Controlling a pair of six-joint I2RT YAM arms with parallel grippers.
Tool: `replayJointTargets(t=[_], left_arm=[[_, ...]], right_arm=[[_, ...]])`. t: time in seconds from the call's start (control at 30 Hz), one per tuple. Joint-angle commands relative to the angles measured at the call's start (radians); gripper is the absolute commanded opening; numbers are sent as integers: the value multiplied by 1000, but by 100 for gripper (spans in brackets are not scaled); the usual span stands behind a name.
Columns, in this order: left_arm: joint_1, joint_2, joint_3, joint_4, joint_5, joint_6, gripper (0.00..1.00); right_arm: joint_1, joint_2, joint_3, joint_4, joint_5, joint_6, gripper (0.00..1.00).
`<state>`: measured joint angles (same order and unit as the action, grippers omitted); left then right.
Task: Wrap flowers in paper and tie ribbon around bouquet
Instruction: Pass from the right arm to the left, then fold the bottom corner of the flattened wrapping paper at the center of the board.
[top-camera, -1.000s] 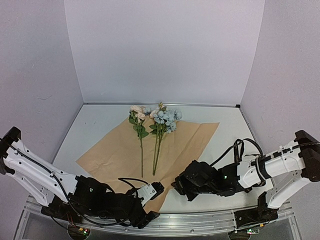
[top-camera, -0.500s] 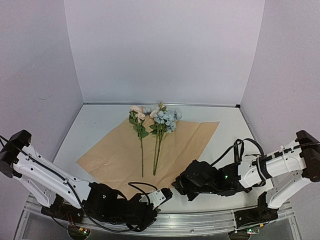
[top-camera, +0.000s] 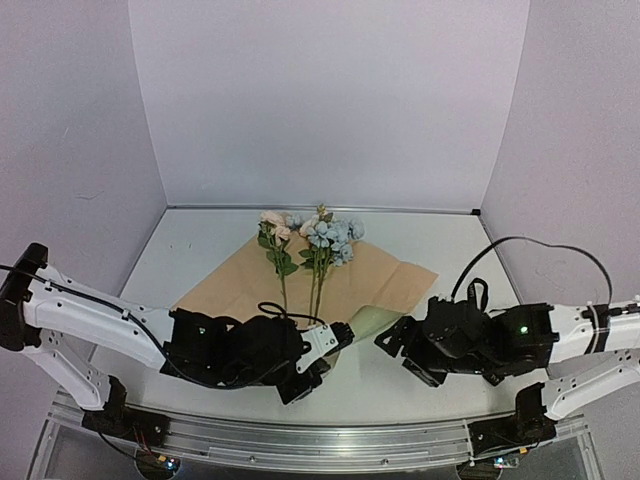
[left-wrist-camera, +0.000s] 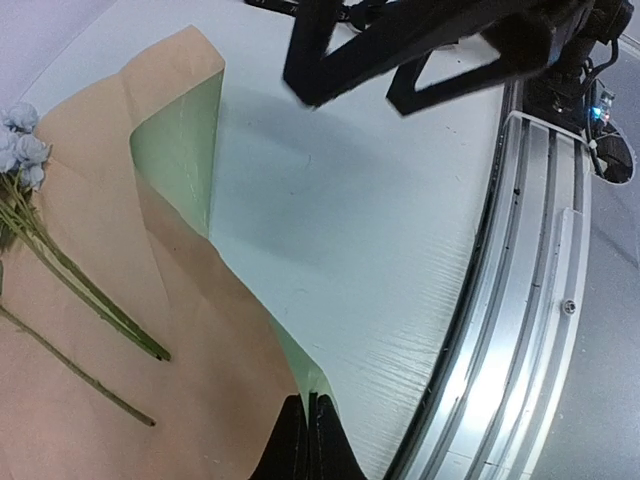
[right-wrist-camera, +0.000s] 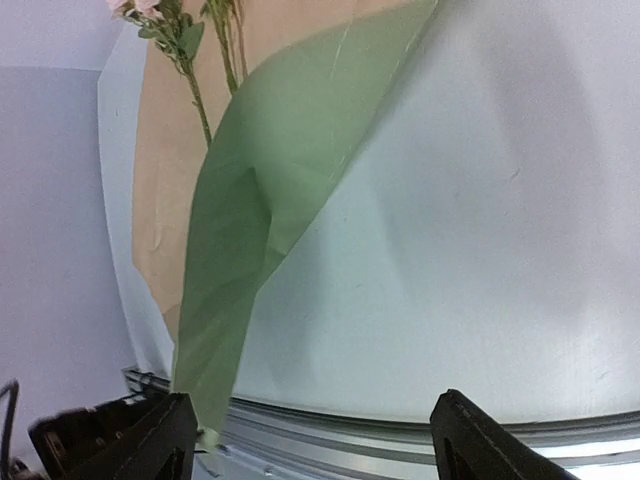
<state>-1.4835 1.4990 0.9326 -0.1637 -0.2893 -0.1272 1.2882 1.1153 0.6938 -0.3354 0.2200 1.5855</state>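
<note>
Item: paper (top-camera: 385, 272), near corner. It was newly pinched and folded up by the left gripper (left-wrist-camera: 308, 425), exposing the green underside; the right gripper (right-wrist-camera: 315, 445) had spread and let go.

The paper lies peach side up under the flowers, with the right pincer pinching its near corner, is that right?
Not quite: the left pincer is the one pinching that corner, as the left wrist view shows; the right pincer stands open. The paper does lie peach side up under the flowers.
</note>
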Motion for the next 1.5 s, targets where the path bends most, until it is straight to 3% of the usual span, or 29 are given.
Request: replayJointTargets(t=[0.0,0.13,0.27,0.37,0.47,0.57,0.7,0.8,1.07,1.47], left_arm=[[117,-12,78,21,197,176,0],[256,9,122,9,311,246,0],[381,58,194,-41,477,296,0],[438,100,259,-85,589,330,0],[449,130,300,-130,634,357,0],[450,147,313,-140,666,360,0],[451,146,320,-141,676,363,0],[451,117,297,-109,647,362,0],[465,54,237,-29,581,425,0],[621,151,296,21,662,464,0]], right_arm=[[-38,-110,169,-372,184,-537,85],[-161,-101,238,-390,116,-879,86],[-276,-39,249,-284,-2,-1177,91],[-376,59,292,-199,-126,-1277,95],[-475,178,419,-183,-201,-1272,94],[-498,300,567,-211,-197,-1259,90],[-509,516,808,-356,-190,-1241,79],[-524,626,897,-423,-200,-1205,71],[-656,746,864,-437,-347,-1139,67],[-675,717,598,-420,-398,-1073,58]])
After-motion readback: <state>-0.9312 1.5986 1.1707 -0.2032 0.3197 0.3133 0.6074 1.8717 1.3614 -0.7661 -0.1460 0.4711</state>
